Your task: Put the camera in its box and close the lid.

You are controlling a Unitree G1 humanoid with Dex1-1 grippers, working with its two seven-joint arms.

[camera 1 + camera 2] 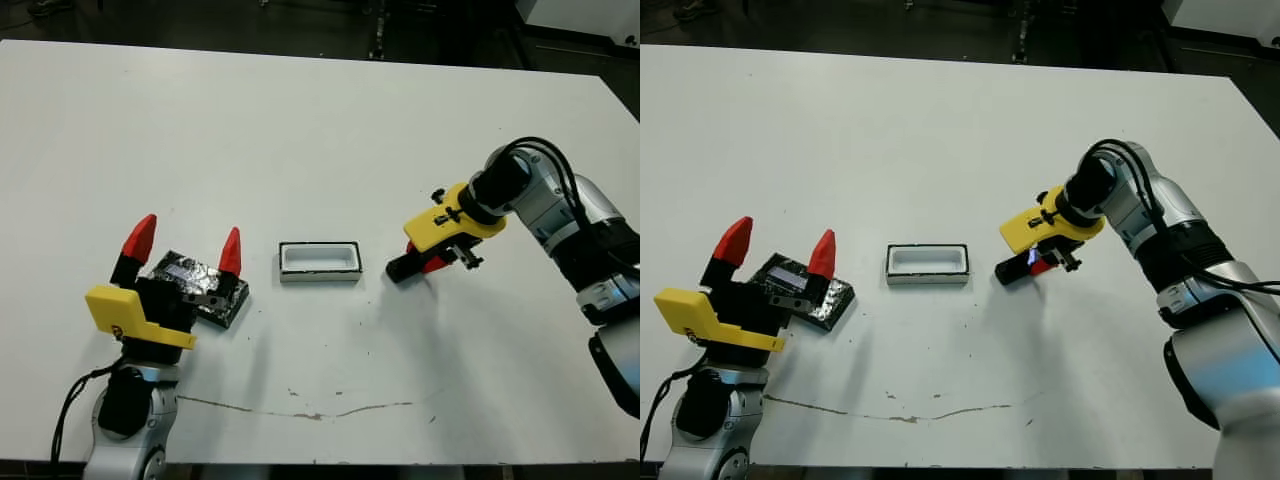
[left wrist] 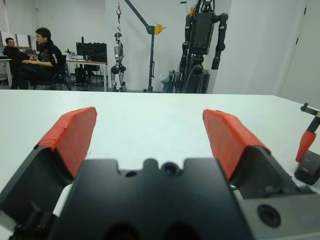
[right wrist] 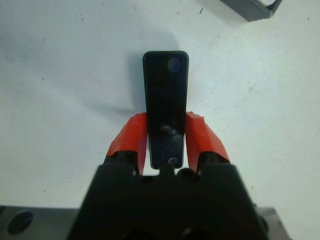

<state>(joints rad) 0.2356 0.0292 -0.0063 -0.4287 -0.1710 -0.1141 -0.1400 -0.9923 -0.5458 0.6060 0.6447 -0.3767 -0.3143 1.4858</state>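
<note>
The camera [image 3: 165, 90], a black glossy bar, sits between the red fingers of my right gripper [image 1: 420, 262], which is shut on one end of it. Its free end [image 1: 398, 269] points toward the box [image 1: 320, 261], a small white-lined tray lying a short gap away to the left. Whether that end touches the table I cannot tell. The speckled black lid [image 1: 222, 303] lies flat at the near left. Over it stands my left gripper [image 1: 186, 240], open and holding nothing, its fingers [image 2: 70, 137] spread wide.
A thin dark scratch [image 1: 300, 412] crosses the white table [image 1: 300, 130] near its front edge. Beyond the far edge, the left wrist view shows seated people [image 2: 40, 55] at desks and a stand with humanoid robots [image 2: 200, 35].
</note>
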